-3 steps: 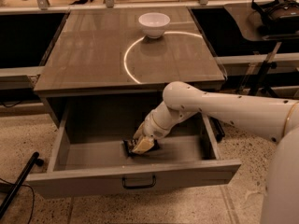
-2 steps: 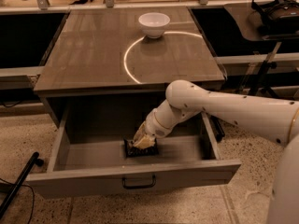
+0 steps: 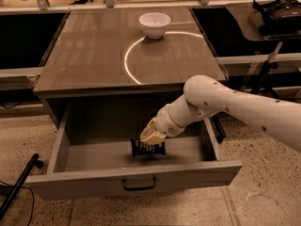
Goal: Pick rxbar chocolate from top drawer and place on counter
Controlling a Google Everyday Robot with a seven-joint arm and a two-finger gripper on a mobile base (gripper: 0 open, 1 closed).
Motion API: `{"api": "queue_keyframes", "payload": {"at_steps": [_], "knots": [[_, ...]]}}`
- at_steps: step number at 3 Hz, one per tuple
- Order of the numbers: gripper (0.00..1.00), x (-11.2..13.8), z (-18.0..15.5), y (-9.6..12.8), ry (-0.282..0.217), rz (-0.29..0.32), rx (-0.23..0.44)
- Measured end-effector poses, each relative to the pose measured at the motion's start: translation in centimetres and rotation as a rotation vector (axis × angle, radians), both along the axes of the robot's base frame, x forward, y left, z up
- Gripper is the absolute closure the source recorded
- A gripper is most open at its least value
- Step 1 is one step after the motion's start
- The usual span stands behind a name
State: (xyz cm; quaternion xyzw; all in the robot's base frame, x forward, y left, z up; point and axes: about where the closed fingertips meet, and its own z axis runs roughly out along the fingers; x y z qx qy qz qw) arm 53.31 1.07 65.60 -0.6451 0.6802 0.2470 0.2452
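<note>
- Gripper is seen low inside the open drawer, fingers clamped on the upper edge of the chocolate bar, which is held on edge near the drawer's middle
- The grasp should be held firm and the bar raised straight up until the counter lip is cleared
- The bar is best set down flat on bare counter, well apart from the white bowl

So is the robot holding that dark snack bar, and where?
Yes. The end effector is right on the top edge of the snack bar, down in the open drawer, and has a grip on it.
</note>
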Motion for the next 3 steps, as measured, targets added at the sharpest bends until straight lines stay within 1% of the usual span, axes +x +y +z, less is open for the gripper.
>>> {"api": "queue_keyframes", "payload": {"at_steps": [1, 2, 3], "knots": [[1.0, 0.0, 3.2, -1.6, -0.052, -0.004, 0.029], [1.0, 0.8, 7.0, -3.7, -0.126, -0.023, 0.037], [1.0, 0.8, 7.0, -3.7, -0.126, -0.022, 0.037]]}}
